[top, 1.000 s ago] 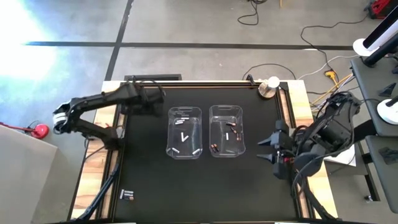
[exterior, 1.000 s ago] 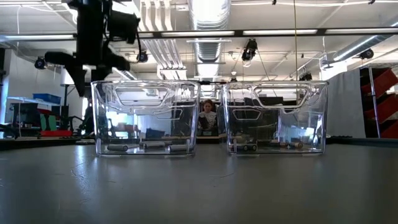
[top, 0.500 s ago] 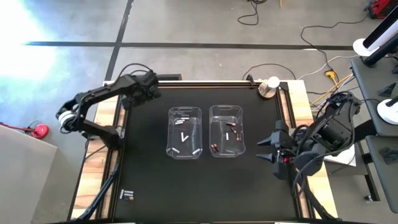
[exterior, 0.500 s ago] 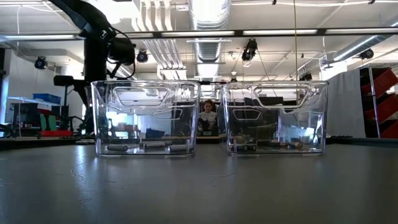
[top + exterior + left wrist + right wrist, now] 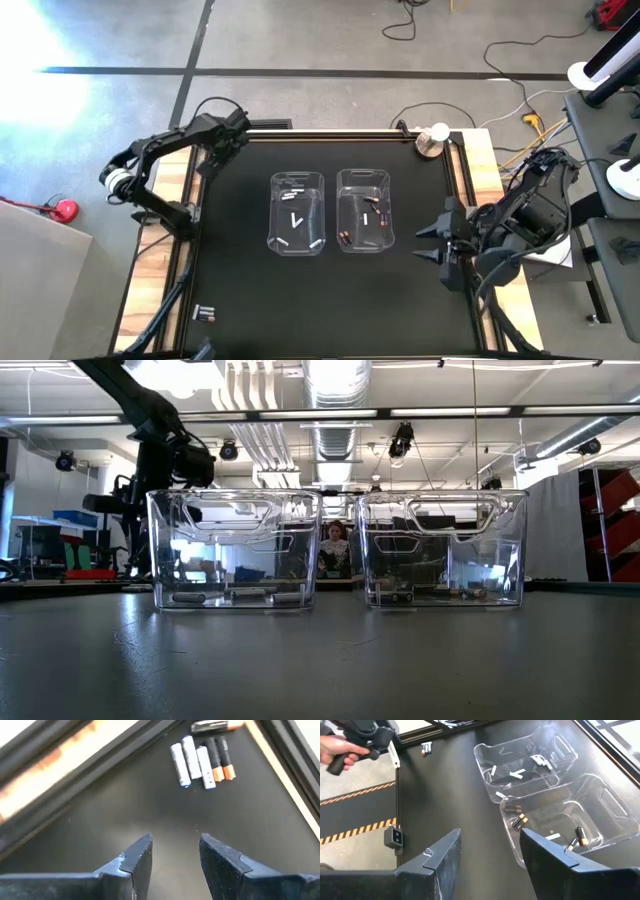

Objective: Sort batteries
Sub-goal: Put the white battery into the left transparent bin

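Left gripper (image 5: 172,852), jaws parted and empty, hovers far from the unsorted batteries (image 5: 202,757) (table's near-left corner); reaching slantwise risks scattering them. Right gripper (image 5: 490,852) waits, likewise agape.

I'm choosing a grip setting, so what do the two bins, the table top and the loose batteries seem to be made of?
The two bins look like clear, glossy hard plastic: the batteries inside and the room behind show through their walls. The table top looks like a matte black mat or board; which one is unclear. The loose batteries appear smooth-cased, probably wrapped metal, some white, some dark with orange ends.
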`<state>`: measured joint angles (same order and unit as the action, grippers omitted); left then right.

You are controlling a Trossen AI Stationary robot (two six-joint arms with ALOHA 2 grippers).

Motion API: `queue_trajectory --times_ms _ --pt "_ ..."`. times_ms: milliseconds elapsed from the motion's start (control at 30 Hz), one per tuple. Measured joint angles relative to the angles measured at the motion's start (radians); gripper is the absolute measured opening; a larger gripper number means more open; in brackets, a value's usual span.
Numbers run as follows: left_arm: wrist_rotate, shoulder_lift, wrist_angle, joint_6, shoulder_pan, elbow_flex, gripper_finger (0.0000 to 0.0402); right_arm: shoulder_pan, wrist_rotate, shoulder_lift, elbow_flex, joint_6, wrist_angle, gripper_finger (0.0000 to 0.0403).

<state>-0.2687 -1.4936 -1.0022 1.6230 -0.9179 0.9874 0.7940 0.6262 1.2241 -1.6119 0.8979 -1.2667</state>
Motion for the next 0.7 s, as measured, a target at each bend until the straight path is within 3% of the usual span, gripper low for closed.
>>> queue_trajectory --times_ms 100,233,700 --pt "-0.001 -0.019 0.014 0.037 -0.006 0.000 0.0142 0.000 -0.002 -0.011 0.000 0.000 -0.004 0.0194" --pt "0.036 -0.049 0.049 -0.023 -0.051 -0.001 0.0142 -0.019 0.006 -0.032 0.000 -0.035 -0.004 0.0194" --pt "0.058 -0.074 0.101 0.064 -0.139 -0.015 0.0142 -0.226 0.001 -0.093 0.000 -0.203 -0.008 0.0194"
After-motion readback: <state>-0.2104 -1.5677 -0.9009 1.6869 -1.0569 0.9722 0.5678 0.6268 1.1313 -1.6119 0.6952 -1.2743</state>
